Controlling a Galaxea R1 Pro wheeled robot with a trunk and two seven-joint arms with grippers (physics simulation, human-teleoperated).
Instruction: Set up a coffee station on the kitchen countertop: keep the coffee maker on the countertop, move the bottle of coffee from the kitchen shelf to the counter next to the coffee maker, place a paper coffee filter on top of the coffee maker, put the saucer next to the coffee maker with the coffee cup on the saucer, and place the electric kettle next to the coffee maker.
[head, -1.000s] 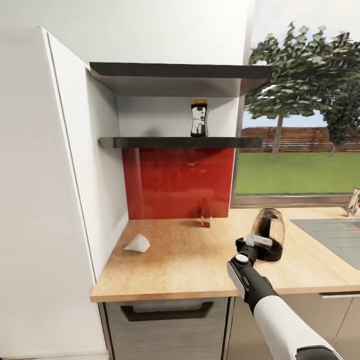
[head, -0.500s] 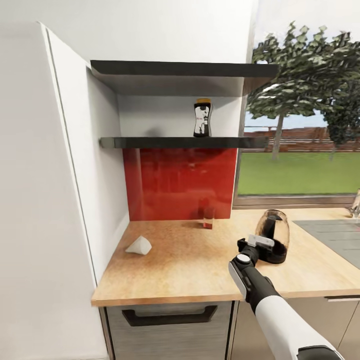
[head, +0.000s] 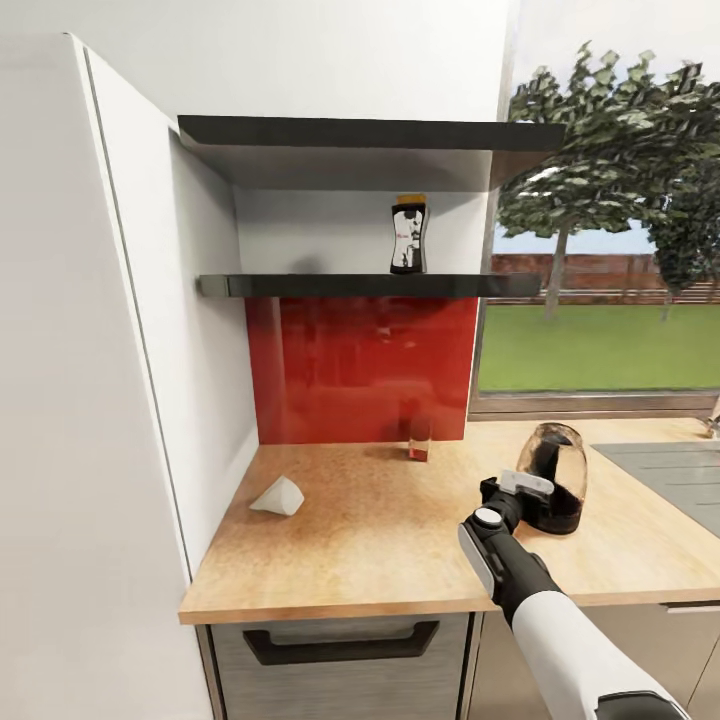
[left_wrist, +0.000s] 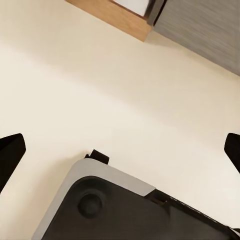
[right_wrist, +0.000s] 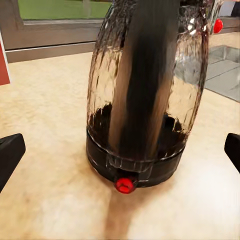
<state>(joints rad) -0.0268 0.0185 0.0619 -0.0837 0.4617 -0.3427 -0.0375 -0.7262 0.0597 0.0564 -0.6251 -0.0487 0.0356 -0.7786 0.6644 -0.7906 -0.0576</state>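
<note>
On the right of the kitchen countertop, near its front edge, found the electric kettle upright on its black base. Faced it with the right gripper, fingers spread wide and clear of the glass, probably to straddle the body for a grasp. Noted the bottle of coffee on the kitchen shelf, the paper coffee filter far left. Pointed the left gripper floorward, fingers wide, empty.
</note>
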